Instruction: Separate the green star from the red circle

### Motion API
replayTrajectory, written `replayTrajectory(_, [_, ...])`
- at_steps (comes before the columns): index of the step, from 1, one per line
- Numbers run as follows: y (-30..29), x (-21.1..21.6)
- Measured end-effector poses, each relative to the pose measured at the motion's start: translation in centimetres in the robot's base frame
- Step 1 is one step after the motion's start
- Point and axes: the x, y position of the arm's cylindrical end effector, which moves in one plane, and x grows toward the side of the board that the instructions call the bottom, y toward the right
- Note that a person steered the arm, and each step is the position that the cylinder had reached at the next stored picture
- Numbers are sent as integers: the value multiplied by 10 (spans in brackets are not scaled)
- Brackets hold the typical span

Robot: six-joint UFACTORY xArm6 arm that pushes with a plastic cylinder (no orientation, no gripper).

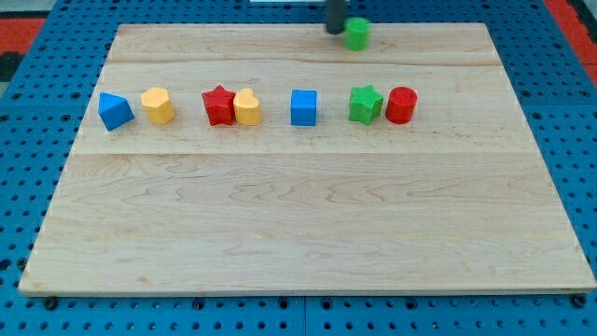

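Observation:
The green star sits on the wooden board in a row of blocks, a narrow gap away from the red circle on its right side. My tip is near the view's top edge, well above the star and just left of a green round block. The tip touches neither the star nor the red circle.
Left of the star in the same row lie a blue cube, a yellow heart touching a red star, a yellow block and a blue triangular block. A blue pegboard surrounds the board.

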Motion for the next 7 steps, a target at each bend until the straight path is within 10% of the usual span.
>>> replayTrajectory(2, [-48,20])
replayTrajectory(4, [-71,131])
replayTrajectory(7, [-61,139])
